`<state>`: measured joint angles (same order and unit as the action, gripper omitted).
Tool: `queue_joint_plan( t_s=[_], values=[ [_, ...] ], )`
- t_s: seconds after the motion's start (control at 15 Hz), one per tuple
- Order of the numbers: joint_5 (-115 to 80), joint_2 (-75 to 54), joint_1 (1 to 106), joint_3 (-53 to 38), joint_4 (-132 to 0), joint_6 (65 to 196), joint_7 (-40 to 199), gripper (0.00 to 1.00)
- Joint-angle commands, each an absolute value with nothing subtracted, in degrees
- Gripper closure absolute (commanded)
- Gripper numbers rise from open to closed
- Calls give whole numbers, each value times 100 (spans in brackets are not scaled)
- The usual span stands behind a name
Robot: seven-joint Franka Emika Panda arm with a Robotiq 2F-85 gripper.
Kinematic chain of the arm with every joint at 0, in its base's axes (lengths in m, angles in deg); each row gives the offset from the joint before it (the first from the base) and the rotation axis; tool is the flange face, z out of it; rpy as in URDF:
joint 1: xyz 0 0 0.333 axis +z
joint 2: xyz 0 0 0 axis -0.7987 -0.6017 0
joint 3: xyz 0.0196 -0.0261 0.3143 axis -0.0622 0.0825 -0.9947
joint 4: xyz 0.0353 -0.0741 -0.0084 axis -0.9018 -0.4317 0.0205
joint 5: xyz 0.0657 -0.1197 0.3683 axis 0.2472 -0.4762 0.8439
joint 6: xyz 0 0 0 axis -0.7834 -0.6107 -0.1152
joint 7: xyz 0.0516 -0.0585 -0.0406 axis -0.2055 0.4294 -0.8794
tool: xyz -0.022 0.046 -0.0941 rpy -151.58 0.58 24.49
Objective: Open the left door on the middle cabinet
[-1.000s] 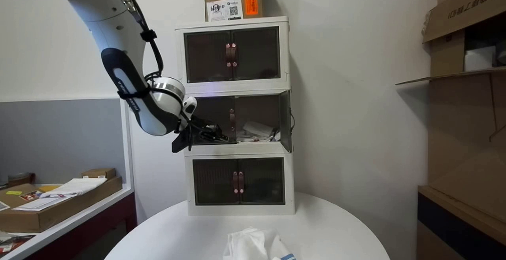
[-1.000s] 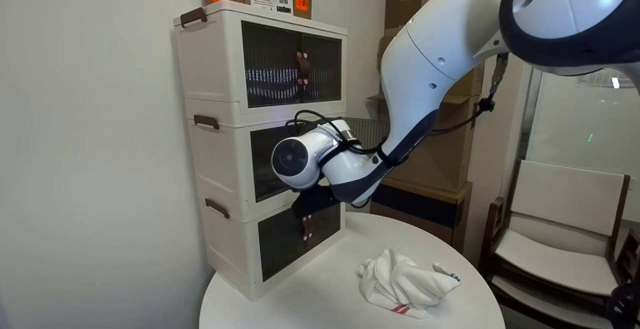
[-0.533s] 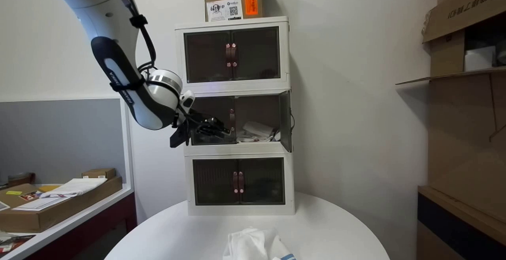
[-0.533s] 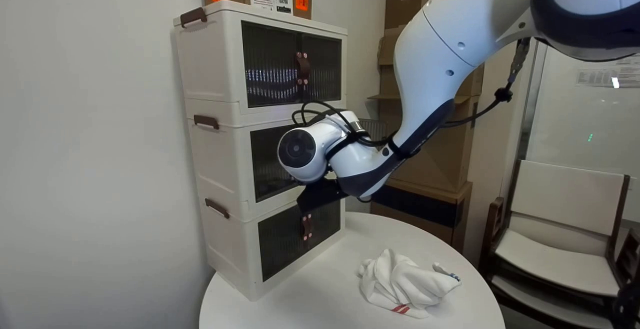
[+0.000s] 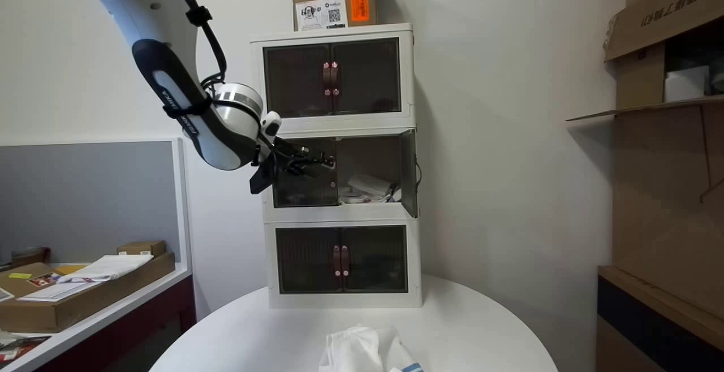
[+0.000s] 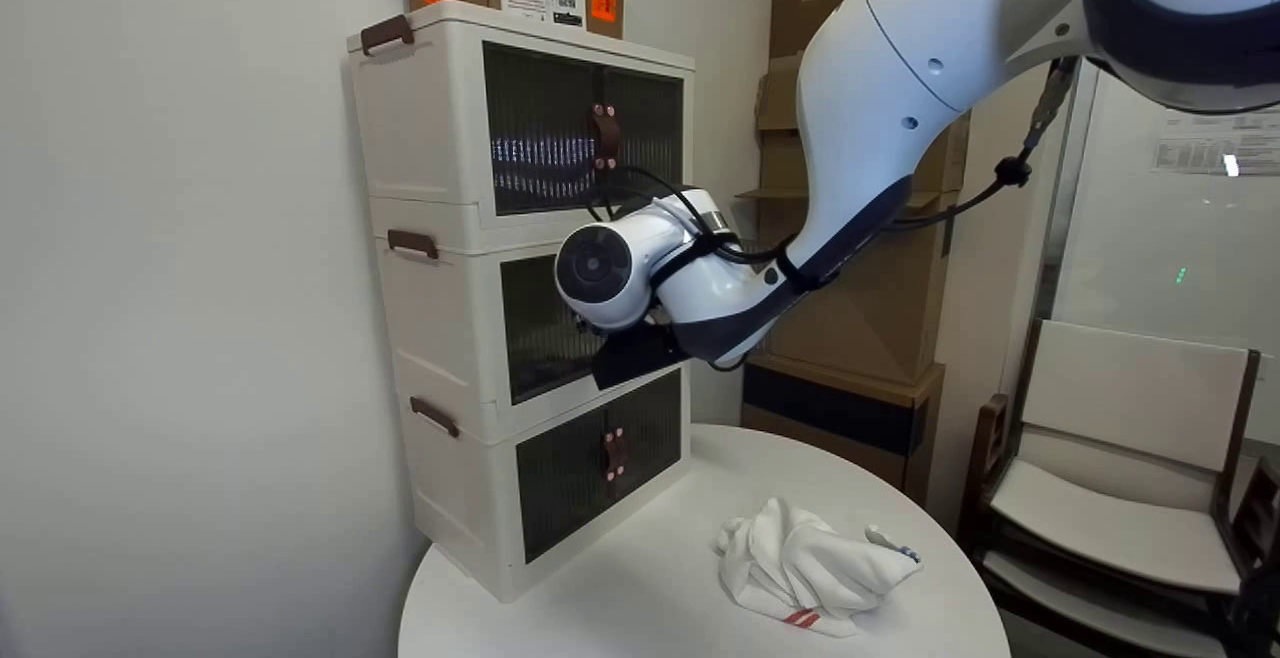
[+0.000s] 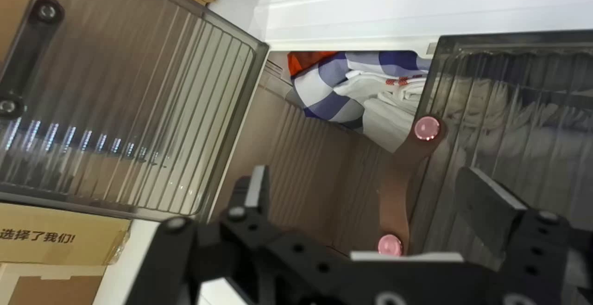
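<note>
As wrist shows, left door (image 7: 523, 175), cloth (image 7: 394, 117) behind

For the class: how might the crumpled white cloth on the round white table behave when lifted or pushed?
Lifted, the crumpled white cloth would probably droop, judging by its soft folds. Pushed, it would likely bunch rather than roll, as it lies heaped loosely on the table.

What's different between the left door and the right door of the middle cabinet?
The left door looks shut, flat across the middle cabinet; the right door is swung open, sticking outward.
In the wrist view, the left door's brown strap shows pink studs; the right door's dark strap shows grey screws.
Both have ribbed, see-through panes.
</note>
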<state>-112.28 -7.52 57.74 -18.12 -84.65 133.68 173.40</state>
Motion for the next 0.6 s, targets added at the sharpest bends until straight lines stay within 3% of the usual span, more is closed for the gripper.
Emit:
queue_joint_plan(
  t_s=[0.0, 0.53],
  values=[
    [-11521, -905, 5763, -1753, -8166, 13420, 17515, 0],
    [-11695, -1195, 5704, -1673, -7798, 13368, 17498, 0]
  ],
)
